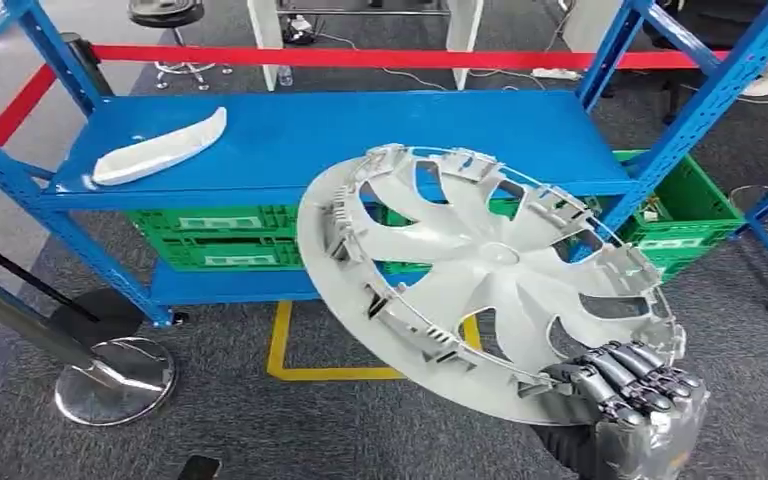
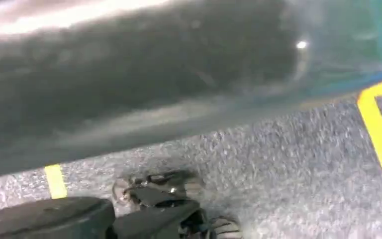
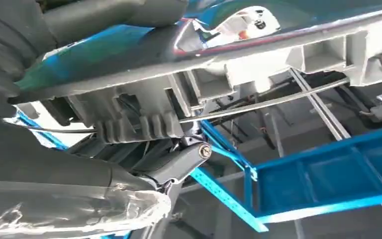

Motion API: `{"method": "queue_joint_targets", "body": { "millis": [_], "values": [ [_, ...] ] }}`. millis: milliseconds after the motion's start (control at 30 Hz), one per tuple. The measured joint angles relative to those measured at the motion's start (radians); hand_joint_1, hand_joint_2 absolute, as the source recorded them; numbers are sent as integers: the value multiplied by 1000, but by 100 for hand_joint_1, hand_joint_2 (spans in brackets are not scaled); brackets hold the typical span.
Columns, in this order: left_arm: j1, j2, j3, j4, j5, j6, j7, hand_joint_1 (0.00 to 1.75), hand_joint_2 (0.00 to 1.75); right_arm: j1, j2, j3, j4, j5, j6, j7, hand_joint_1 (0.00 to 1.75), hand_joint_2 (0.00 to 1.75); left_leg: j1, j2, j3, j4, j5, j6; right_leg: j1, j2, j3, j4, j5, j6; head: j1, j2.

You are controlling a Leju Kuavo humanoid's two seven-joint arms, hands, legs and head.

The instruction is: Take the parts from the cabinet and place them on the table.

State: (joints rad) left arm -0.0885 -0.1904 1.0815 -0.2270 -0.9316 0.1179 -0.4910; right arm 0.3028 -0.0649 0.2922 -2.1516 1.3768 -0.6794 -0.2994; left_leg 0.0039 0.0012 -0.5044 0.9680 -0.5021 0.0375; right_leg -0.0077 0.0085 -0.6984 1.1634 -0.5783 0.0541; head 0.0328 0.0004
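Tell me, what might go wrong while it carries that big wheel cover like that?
The right hand grips the wheel cover only at its lower rim, so most of the cover hangs out to one side; it could twist or slip from the fingers. The cover is also tilted and close to the blue shelf, so it might bump the shelf edge. If it swings across the shelf, it could knock the white part lying there.

We see a matt silver-grey plastic wheel cover (image 1: 480, 270) with ribbed clips, held by the right hand (image 1: 628, 385) with dark glossy metal-looking fingers. The rack shelf (image 1: 360, 135) looks like smooth blue painted metal, the crates (image 1: 222, 235) green plastic, the floor (image 1: 360, 430) rough grey carpet.
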Motion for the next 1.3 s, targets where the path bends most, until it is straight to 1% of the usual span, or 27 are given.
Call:
{"method": "queue_joint_targets", "body": {
  "millis": [33,67,100,133,200,267,367,400,433,467,533,567,600,633,700,767,900,933,967,1033,1067,1100,1133,1200,1233,1267,1300],
  "values": [
    [1,1,1,0,0,-2,0,0,0,-3,2,0,6,-2,0,-7,175,175,-1,14,-11,2,8,0,-3,-3,-15,74,-37,5,-2,0],
    [0,1,2,0,0,-2,0,0,0,-3,3,0,13,-4,0,-10,175,175,-1,28,-25,3,17,0,-5,-5,-21,135,-43,8,0,0],
    [0,2,2,0,0,-2,0,0,0,-3,4,0,20,-4,0,-12,175,175,-1,40,-37,6,24,-2,-5,-7,-6,146,-17,10,0,0],
    [-1,2,2,0,0,-2,0,0,0,-4,5,0,26,-4,0,-15,175,175,-1,44,-49,9,30,-5,-6,-9,29,116,24,10,0,0],
    [-4,2,2,0,0,-3,0,0,0,-4,7,1,37,-1,0,-20,175,175,-1,49,-63,13,40,-11,-5,-11,150,-46,80,2,0,0],
    [-8,0,2,0,0,-3,-2,0,0,-7,8,3,47,1,0,-22,175,175,-7,52,-72,17,54,-21,0,-13,257,-208,43,-9,-1,0],
    [-7,0,3,0,-1,-3,-2,0,0,-8,10,6,58,3,0,-23,175,175,-3,51,-90,13,87,-36,6,-12,243,-218,48,-16,0,0],
    [-6,0,3,0,-2,-3,-2,0,0,-9,10,9,62,5,0,-21,175,175,-4,46,-100,17,79,-42,-4,-15,225,-230,61,-30,0,0],
    [-4,0,3,0,-2,-3,-2,0,0,-14,11,12,68,7,0,-16,175,175,-1,27,-108,32,43,-50,-3,-16,227,-225,70,-41,-3,0],
    [-3,0,3,0,-3,-3,-3,0,0,-21,11,16,74,10,0,-11,175,175,0,12,-125,88,-18,-53,-3,-16,211,-220,79,-52,-6,0],
    [-2,0,3,0,-11,-3,-3,0,0,-31,11,23,88,17,0,5,175,175,1,6,-170,258,-118,-58,0,-16,178,-205,93,-61,-9,0],
    [-3,0,3,0,-14,-3,-3,0,0,-35,11,28,96,16,0,17,175,175,1,6,-182,320,-137,-60,0,-16,162,-195,98,-61,-10,0],
    [-2,0,3,0,-19,-2,-3,0,0,-39,10,34,104,14,0,31,175,175,2,6,-176,338,-131,-61,0,-15,146,-184,102,-61,-10,0],
    [-3,1,3,0,-22,-1,-3,0,0,-42,8,39,111,13,0,43,175,175,3,6,-151,317,-102,-63,-1,-14,128,-173,107,-60,-11,0],
    [-5,1,3,0,-22,-1,-3,0,0,-48,5,50,127,25,0,63,175,175,8,5,-52,176,-33,-62,-2,-10,91,-151,117,-52,-10,0],
    [-9,0,2,0,-22,-2,-3,0,0,-56,4,61,140,37,0,76,175,175,7,-8,28,46,-58,-57,3,-5,66,-130,128,-40,-11,0],
    [-8,-5,2,0,-21,0,-3,0,0,-60,-3,80,159,47,0,102,175,175,6,-3,-4,43,-31,-23,0,-2,52,-139,163,-12,-10,0],
    [-11,-6,2,0,-21,0,-2,0,0,-60,-7,84,163,48,0,107,175,175,8,3,-17,41,-19,-13,-3,-5,42,-127,128,-8,-13,0],
    [-12,-6,2,0,-21,0,-2,0,0,-61,-10,86,165,48,0,108,175,175,8,4,-33,42,-5,-3,-4,-6,28,-89,63,-2,-7,0],
    [-12,-6,2,0,-21,0,-2,0,0,-62,-14,90,170,49,0,111,175,175,5,8,-63,43,19,0,-4,-6,-2,48,-50,6,-4,0],
    [-11,-6,2,0,-21,1,-2,0,0,-63,-16,93,174,49,0,113,175,175,3,10,-81,44,33,0,-4,-6,-10,118,-76,7,-3,0],
    [-11,-6,2,0,-21,0,-2,0,0,-63,-18,93,176,50,0,114,175,175,2,12,-97,45,45,1,-4,-6,-5,157,-67,8,-3,0],
    [-12,-6,2,0,-21,1,-2,0,0,-64,-20,94,180,50,0,114,175,175,-1,15,-115,46,58,0,-4,-6,20,158,-27,5,-3,0],
    [-12,-6,2,0,-21,0,-2,0,0,-67,-22,95,185,50,0,115,175,175,-5,16,-144,46,83,-4,-3,-7,117,59,49,-5,-3,0],
    [-13,-6,2,0,-21,0,-2,0,0,-70,-22,96,185,50,0,115,175,175,-6,15,-151,46,95,-6,-1,-7,187,-31,47,-14,-4,0],
    [-14,-8,2,0,-21,0,-2,0,0,-75,-23,98,185,49,0,115,175,175,-10,14,-156,47,103,-10,5,-9,270,-138,9,-23,-3,0],
    [-14,-8,2,0,-21,0,-2,0,0,-81,-24,101,185,49,0,115,175,175,-11,15,-161,47,116,-14,7,-11,318,-232,-20,-29,-5,0]
  ]
}}
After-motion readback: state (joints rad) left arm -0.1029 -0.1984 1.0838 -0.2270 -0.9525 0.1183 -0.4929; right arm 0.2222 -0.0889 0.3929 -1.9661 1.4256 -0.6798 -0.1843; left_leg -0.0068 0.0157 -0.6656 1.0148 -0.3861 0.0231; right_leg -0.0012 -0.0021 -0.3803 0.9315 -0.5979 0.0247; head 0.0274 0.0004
